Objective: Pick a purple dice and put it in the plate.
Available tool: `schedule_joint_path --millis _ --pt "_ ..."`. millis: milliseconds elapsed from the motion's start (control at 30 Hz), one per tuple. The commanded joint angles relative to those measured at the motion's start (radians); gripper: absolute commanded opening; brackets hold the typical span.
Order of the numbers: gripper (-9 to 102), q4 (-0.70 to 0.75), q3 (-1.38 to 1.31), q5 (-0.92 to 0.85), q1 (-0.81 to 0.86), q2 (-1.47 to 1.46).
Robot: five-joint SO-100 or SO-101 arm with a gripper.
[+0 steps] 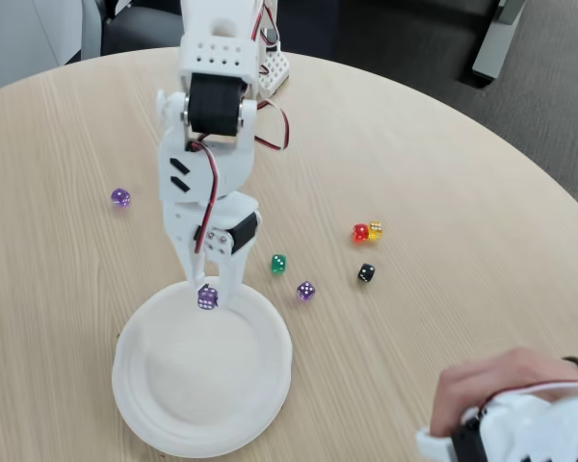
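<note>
Gripper (210, 292) pinches the purple dice (207, 298) between narrowed fingers, hanging directly above the far inner rim of the plate (140, 385). Release would likely drop it inside.

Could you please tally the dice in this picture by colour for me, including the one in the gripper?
Purple translucent dice: 3, one in the gripper over the white paper plate, one right of it, a rounder one far left
Green: 1
Red: 1
Yellow: 1
Black: 1
Total: 7

You will find no legible words, brands or numbers here; the dice, such as the purple dice (207, 298), show only white pips.
</note>
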Motion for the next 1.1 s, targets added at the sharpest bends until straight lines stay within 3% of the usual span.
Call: schedule_joint_path --millis 0,200,233,400,533,700,900,1067 --pt "14 -0.002 -0.014 -0.014 -0.008 0.017" --pt "9 0.041 -0.012 0.089 -0.014 0.029" --pt "1 0.060 -0.012 0.104 -0.014 0.029" --pt "0 0.256 0.006 0.272 -0.031 0.092" --pt "0 0.457 0.095 0.296 -0.138 0.258" --pt "0 0.528 0.256 0.350 -0.267 0.678" --pt "0 0.523 0.560 0.064 -0.287 1.074" --pt "0 0.445 0.805 -0.206 -0.272 1.216"
